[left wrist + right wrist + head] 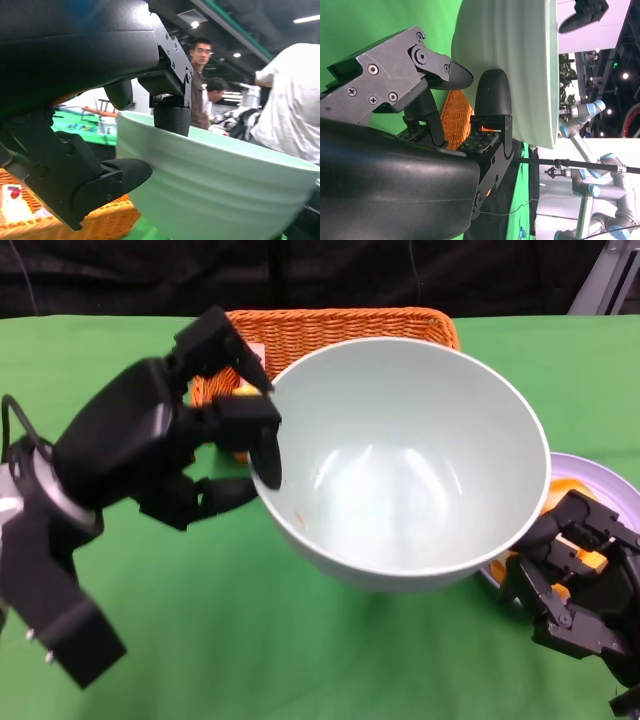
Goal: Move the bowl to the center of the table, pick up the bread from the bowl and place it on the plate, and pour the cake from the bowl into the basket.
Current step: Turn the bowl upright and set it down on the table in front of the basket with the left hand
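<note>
The left hand (215, 430) is pinching the rim of the bowl (410, 465), holding it up, tipped and looking empty, beside the basket (300, 332). It should be lowering it slowly onto the green surface (250, 640). The right hand (580, 575) is resting near the plate (600, 475); whether it is gripping anything is unclear.

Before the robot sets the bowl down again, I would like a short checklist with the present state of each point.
1. Left hand grips the rim of the light green bowl: ok.
2. Bowl is empty inside: ok, no bread or cake visible in it.
3. Cake is in the orange wicker basket: cannot tell; the bowl hides most of it.
4. Right hand holds nothing: ok, it rests by the plate.
5. Bread is on the plate: cannot tell, only something orange shows.
</note>
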### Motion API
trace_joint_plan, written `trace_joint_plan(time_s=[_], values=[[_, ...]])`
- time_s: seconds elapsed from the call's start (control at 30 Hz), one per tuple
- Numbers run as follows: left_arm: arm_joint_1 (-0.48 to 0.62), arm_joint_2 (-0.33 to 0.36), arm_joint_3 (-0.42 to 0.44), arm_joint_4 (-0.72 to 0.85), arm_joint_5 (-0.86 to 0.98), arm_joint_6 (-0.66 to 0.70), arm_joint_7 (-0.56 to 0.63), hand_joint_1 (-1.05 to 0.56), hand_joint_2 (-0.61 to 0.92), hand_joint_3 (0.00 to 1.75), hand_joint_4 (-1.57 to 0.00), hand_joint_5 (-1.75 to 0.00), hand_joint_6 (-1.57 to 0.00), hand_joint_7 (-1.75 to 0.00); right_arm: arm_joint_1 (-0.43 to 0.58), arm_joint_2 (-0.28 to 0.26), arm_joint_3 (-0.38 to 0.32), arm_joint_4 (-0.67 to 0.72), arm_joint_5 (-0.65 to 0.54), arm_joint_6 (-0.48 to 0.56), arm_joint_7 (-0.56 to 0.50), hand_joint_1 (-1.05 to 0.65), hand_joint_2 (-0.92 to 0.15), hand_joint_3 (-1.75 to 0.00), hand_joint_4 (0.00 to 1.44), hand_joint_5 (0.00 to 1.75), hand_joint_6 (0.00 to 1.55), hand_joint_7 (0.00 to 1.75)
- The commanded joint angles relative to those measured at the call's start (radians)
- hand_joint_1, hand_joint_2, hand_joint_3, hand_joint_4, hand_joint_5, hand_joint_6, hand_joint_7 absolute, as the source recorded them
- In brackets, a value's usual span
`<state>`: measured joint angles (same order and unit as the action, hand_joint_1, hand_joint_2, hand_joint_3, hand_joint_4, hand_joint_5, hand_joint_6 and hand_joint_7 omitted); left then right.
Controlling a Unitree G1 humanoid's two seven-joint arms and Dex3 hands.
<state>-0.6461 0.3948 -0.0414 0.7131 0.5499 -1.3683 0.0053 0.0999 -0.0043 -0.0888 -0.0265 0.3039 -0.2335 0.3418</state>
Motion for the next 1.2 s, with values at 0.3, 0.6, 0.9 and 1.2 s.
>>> trace_joint_plan(time_s=[0.3, 0.6, 0.9, 1.2], values=[[0.117, 0.037, 0.065, -0.025, 0.121, -0.084, 0.119, -0.16, 0.27, 1.46, -1.00, -1.75, -0.82, -1.67, 0.010, -0.020, -0.008, -0.025, 0.016, 0.016, 0.008, -0.10, -0.60, -0.90, 0.73, 1.63, 0.65, 1.23], [0.181, 0.061, 0.097, -0.023, 0.314, -0.085, 0.289, -0.12, 0.31, 1.43, -0.98, -1.75, -0.77, -1.70, 0.017, -0.026, -0.011, -0.030, 0.020, 0.026, 0.014, -0.11, -0.60, -0.88, 0.72, 1.62, 0.65, 1.22], [0.202, 0.129, -0.010, -0.017, 0.548, 0.004, 0.618, -0.07, 0.31, 1.39, -0.95, -1.75, -0.75, -1.69, 0.022, -0.024, -0.010, -0.032, 0.008, 0.024, 0.007, -0.11, -0.60, -0.90, 0.73, 1.61, 0.64, 1.24], [0.170, 0.207, -0.220, 0.021, 0.667, 0.129, 0.908, -0.07, 0.31, 1.34, -0.96, -1.75, -0.77, -1.68, 0.031, -0.021, -0.007, -0.046, 0.010, 0.031, 0.001, -0.11, -0.59, -0.91, 0.75, 1.60, 0.65, 1.24]])
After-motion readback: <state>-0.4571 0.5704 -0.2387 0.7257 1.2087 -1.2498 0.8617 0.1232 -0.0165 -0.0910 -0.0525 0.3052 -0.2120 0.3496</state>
